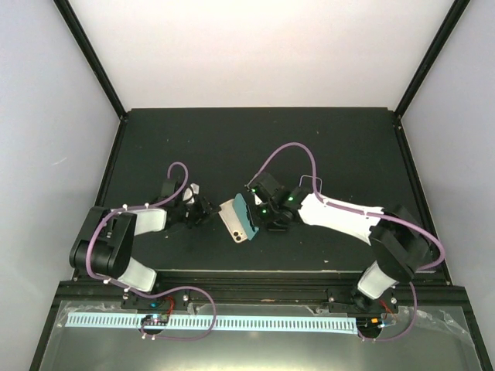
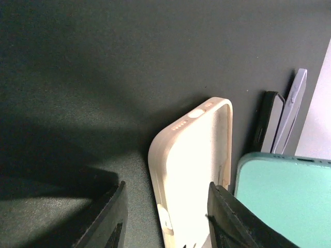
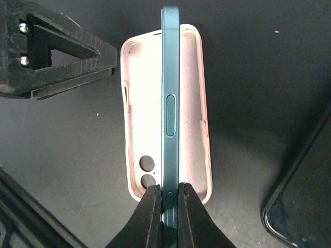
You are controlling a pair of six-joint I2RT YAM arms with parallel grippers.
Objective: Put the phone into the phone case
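Closest to the right wrist camera, the right gripper (image 3: 168, 206) had its two black fingers pressed together on the phone (image 3: 169, 103), pinching it across its thickness at the near end. That teal phone stood on edge, with its buttoned side turned up at the camera. Its long axis ran away from the gripper, in line with the long axis of the phone case (image 3: 142, 82). The beige case lay flat on the dark table (image 1: 325, 147), open side up, with its camera cut-outs at the end by the right fingers. The phone stood over the middle of that hollow; whether its lower edge touched the lining could not be told.

Seen from above, the right arm reached leftwards from its base at the near right corner, with its white forearm low and its wrist at the table's centre. The left arm was folded, elbow out by the left edge and forearm pointing right at the case. The left gripper (image 2: 165, 222) was spread, both fingers outside the case's long wall. Neither finger could be seen touching the case. Case and phone both slanted from far left to near right.

Purple cables (image 1: 292, 146) looped over both arms. A dark glossy thing (image 3: 300, 206) with a rounded corner lay near the case but apart from it; what it was could not be told.
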